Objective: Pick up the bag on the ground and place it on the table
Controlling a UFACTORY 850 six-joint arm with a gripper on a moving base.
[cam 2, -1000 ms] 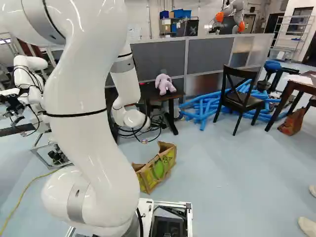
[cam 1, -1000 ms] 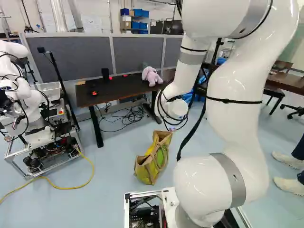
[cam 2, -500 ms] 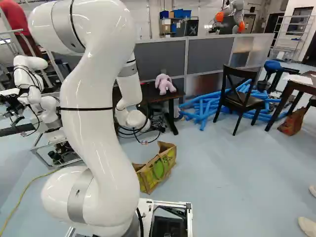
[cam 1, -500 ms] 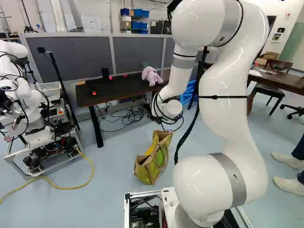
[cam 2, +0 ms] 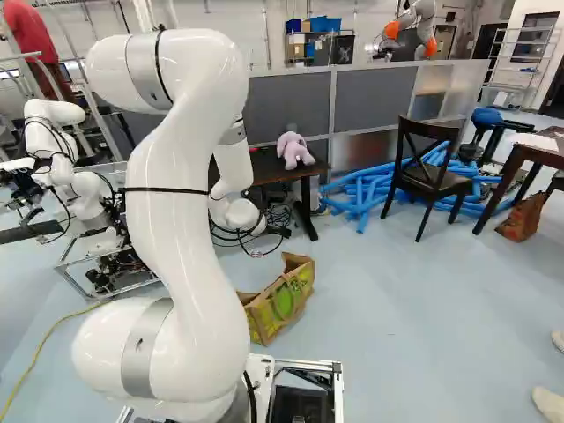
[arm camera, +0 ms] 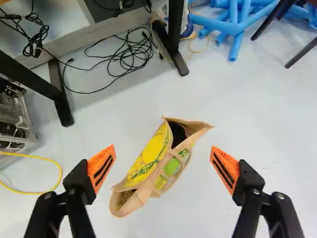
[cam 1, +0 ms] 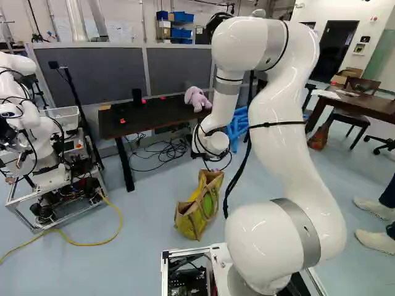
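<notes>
One tan-and-yellow soft-sided bag (arm camera: 150,150) lies ahead of black two-fingered gripper (arm camera: 163,150) | long axis oblique to closing line | orange-padded fingers (arm camera: 101,166) wide apart

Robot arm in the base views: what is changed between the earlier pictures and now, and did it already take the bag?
The arm has leaned further forward, away from the base cameras, and its upper bend has come lower. It has not taken the bag: the hand is open above it. The bag stayed on the floor, and the table and plush toy did not move.
</notes>
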